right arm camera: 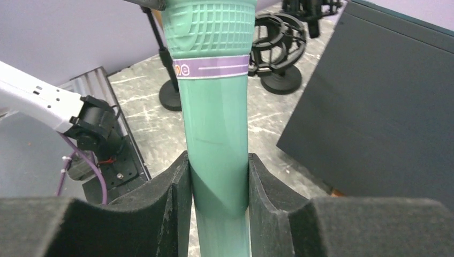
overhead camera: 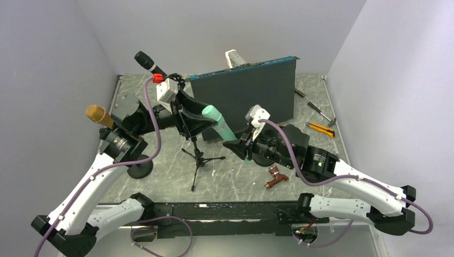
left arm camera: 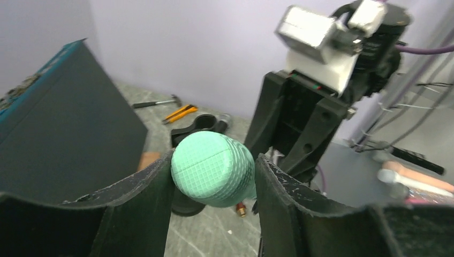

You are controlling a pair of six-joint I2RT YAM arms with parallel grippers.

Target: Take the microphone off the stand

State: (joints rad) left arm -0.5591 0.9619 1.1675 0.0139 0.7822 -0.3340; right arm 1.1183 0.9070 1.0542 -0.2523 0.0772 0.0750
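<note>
Above the marble table (overhead camera: pixel 235 184), the green microphone (overhead camera: pixel 225 131) is held tilted, just beside the small tripod stand (overhead camera: pixel 199 156). Its mesh head is between the opening fingers of the left gripper (left arm camera: pixel 213 179), and its handle is pinched by the right gripper (right arm camera: pixel 217 184). Whether the stand is still touched cannot be told.

mic (right arm camera: pixel 217 134) body: glossy smooth plastic | head: matt gridded mesh | table (overhead camera: pixel 235 172): marbled stone look
</note>
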